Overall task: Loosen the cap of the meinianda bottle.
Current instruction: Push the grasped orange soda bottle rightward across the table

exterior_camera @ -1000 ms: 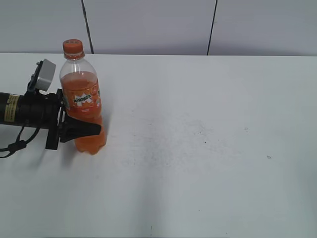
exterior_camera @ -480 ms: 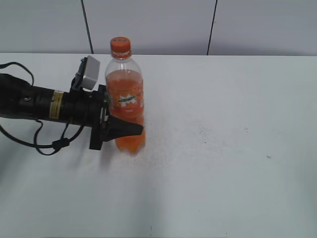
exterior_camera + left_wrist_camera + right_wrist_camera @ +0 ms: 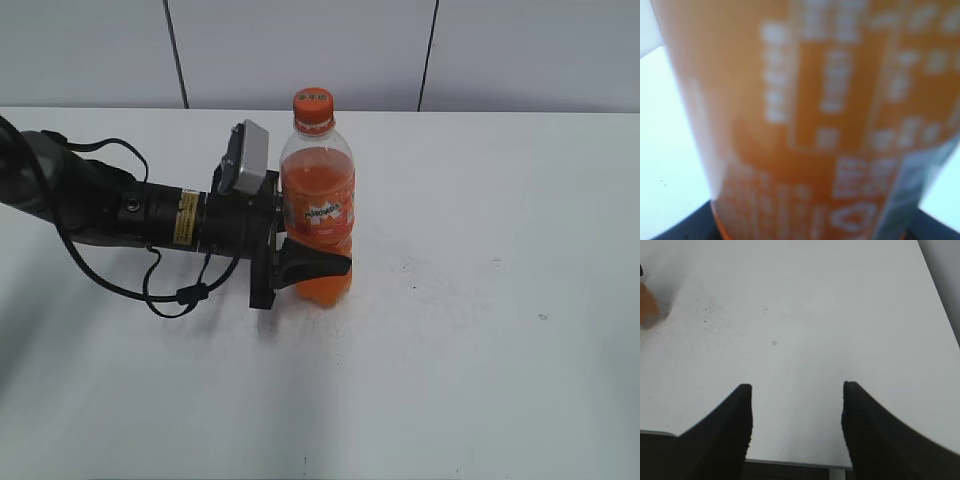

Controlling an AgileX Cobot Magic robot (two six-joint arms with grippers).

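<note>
The meinianda bottle [image 3: 318, 215] stands upright on the white table, full of orange drink, with its orange label facing the camera. Its orange cap [image 3: 313, 103] sits on top, untouched. My left gripper [image 3: 312, 266] comes in from the left and is shut on the bottle's lower body. In the left wrist view the bottle's label [image 3: 830, 120] fills the frame, blurred. My right gripper [image 3: 796, 392] is open and empty over bare table; it does not show in the exterior view. A blurred orange edge of the bottle [image 3: 647, 305] shows at the far left of the right wrist view.
The white table [image 3: 480, 300] stretches to the right of the bottle. A grey panelled wall [image 3: 300, 50] runs behind the table. The table's near edge [image 3: 790, 462] shows below my right gripper's fingers.
My left gripper has carried the bottle to the right, from the table's left side to near its middle. The bottle stays upright in the grip.
</note>
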